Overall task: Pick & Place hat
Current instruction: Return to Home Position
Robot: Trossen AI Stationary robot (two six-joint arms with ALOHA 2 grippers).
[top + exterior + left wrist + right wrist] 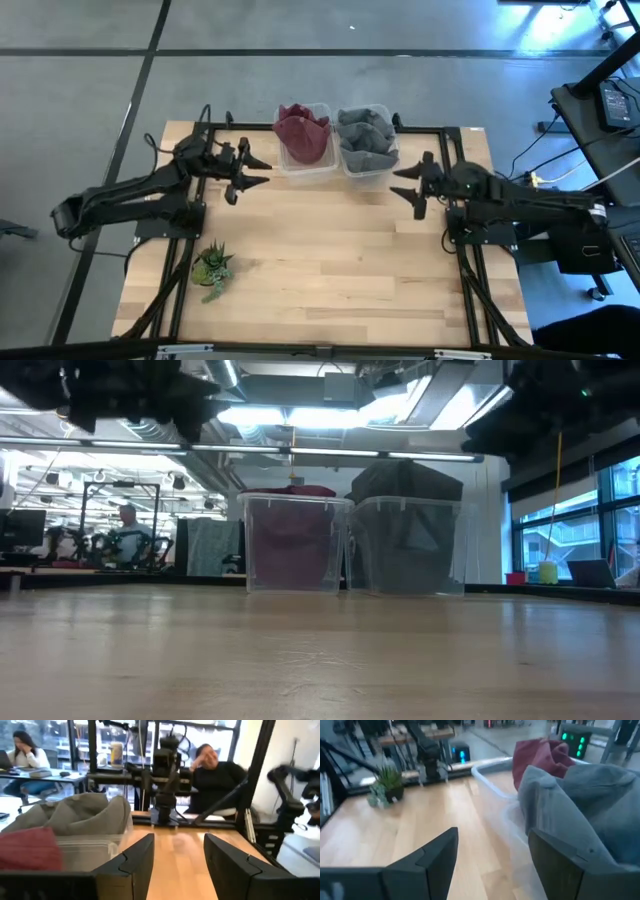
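Two clear plastic bins stand side by side at the table's far edge. The left bin [305, 140] holds dark red hats [540, 757]; the right bin [367, 143] holds grey hats [590, 805]. My left gripper [262, 170] hovers open just left of the red bin, pointing right. My right gripper [400, 183] hovers open just right of the grey bin, pointing left. In the low view both bins [295, 545] sit on the tabletop, with the arms dark above.
A small potted plant [212, 268] stands near the table's left near corner. A black frame rail [440, 128] runs along the far edge behind the bins. Bare wood [340, 250] spreads over the table's middle and near side. A person sits beyond the table [215, 770].
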